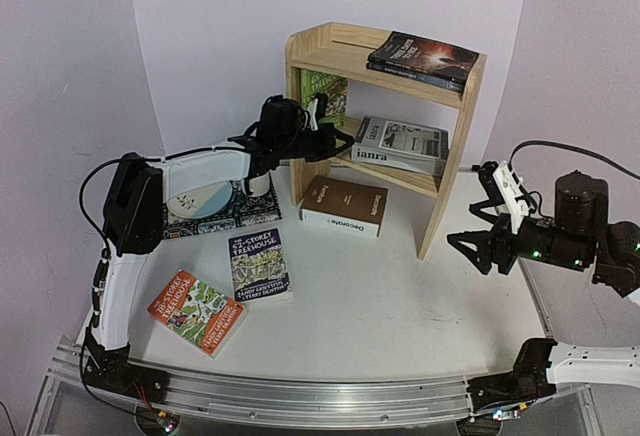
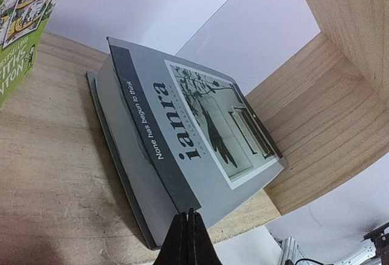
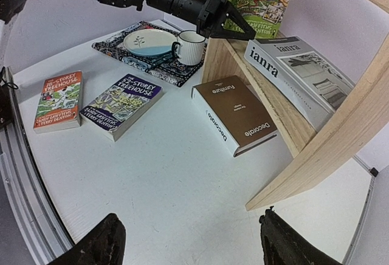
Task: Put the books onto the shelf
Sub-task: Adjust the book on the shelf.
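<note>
– Left wrist view, nearest first: what have the left jaws got?
– Nothing. They are pinched fully together, tip to tip. Directly ahead of them the grey hardback lettered "ianra" [image 2: 200, 137] lies flat on the lower board of the pale pine shelf [image 2: 55, 155]. Whether the tips touch its near corner I cannot tell.
– Why closed with nothing in them?
– My guess is that closed tips make a blunt pusher for sliding that book deeper. Its near corner sits about at the board's front edge.
– And further on from them?
– Beyond the grey book and off to their left, the green Treehouse paperback [image 2: 24, 28] stands upright at the end of the board, probably so it takes little room.
– The right jaws?
– Spread wide and holding nothing, they hover over the white counter [image 3: 170, 180], apart from the shelf; I'd say they are keeping out of the way. Ahead of them the thick brown-and-white "Decorate" book [image 3: 234, 116] lies flat at the shelf's foot. Further left come the dark blue Treehouse paperback [image 3: 121, 104], then the orange Treehouse paperback [image 3: 59, 101]. Farthest is the patterned mat [image 3: 109, 49] with its plate [image 3: 149, 41] and striped mug [image 3: 191, 46], which is no part of the job.
– And above?
– Two dark-covered books [image 1: 425, 59] are stacked on the top board. That makes four shelved, with three on the counter to go.
</note>
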You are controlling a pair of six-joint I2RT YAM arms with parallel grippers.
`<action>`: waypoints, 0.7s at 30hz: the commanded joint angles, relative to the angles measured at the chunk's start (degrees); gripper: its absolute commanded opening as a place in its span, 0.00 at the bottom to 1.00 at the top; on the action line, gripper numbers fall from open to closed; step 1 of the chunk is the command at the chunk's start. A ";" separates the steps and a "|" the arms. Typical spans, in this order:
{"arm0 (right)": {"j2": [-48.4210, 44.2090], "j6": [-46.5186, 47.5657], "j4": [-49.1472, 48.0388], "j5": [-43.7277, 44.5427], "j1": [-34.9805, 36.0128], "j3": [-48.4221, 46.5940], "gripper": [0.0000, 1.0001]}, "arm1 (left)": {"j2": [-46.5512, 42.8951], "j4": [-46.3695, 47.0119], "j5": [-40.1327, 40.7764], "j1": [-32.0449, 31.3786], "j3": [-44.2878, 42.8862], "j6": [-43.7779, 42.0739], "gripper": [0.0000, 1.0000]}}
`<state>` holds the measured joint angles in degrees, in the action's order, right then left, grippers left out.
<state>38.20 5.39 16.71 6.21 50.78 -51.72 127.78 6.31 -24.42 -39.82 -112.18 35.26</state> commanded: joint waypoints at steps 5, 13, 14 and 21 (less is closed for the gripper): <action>0.80 -0.82 -0.98 0.57 0.07 0.04 0.76 | -5.79 -0.16 -0.40 0.00 2.39 0.02 0.36; 0.94 -0.96 -0.98 0.64 0.10 0.04 0.76 | -5.39 0.08 0.04 -0.09 3.58 -11.32 0.51; 0.92 -0.95 -0.98 0.65 0.10 0.04 0.76 | -5.50 0.19 0.57 -0.09 3.83 -13.92 0.49; 1.41 -0.83 -0.98 0.83 0.04 -0.20 0.76 | -4.48 0.38 -1.64 -0.09 3.64 -25.15 0.41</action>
<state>39.33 5.21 16.71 6.31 50.78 -51.72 125.91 5.45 -24.41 -39.81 -108.29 19.63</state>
